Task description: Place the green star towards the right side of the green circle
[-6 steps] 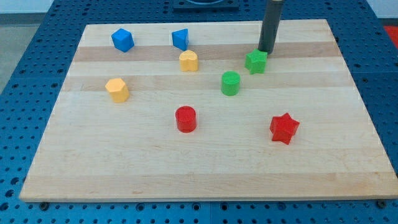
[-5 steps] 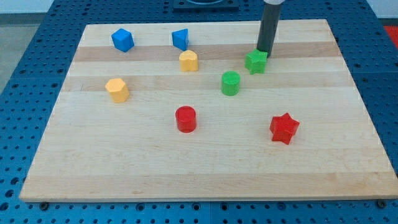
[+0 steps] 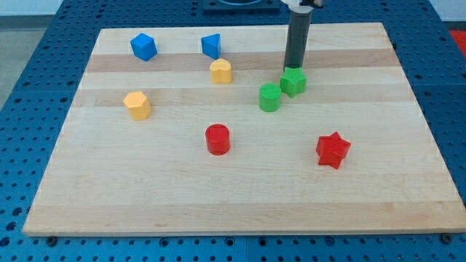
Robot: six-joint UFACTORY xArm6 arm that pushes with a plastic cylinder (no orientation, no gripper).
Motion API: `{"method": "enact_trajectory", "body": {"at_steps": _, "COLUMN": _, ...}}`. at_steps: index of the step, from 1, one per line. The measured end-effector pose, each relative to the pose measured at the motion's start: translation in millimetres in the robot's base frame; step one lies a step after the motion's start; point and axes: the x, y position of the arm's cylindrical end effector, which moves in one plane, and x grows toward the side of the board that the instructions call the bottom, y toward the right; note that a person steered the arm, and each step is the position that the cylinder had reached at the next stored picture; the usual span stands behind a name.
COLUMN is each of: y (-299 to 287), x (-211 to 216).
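The green star [image 3: 293, 81] lies on the wooden board, just to the upper right of the green circle [image 3: 270, 97], nearly touching it. My tip [image 3: 291, 69] stands right at the star's top edge, against it. The dark rod rises from there toward the view's top.
Two blue blocks [image 3: 143, 46] [image 3: 211, 45] lie near the board's top left. A yellow block [image 3: 221, 71] lies left of my tip, another yellow block [image 3: 137, 105] at the left. A red cylinder [image 3: 218, 138] and a red star [image 3: 333, 150] lie lower down.
My tip has moved down and to the left, pushing the green star down-left until it is close beside the green circle. The other blocks have not moved.
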Motion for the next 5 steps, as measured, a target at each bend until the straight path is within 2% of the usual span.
{"method": "enact_trajectory", "body": {"at_steps": 3, "y": 0.5, "x": 19.9}}
{"method": "enact_trajectory", "body": {"at_steps": 5, "y": 46.2, "x": 28.4}}
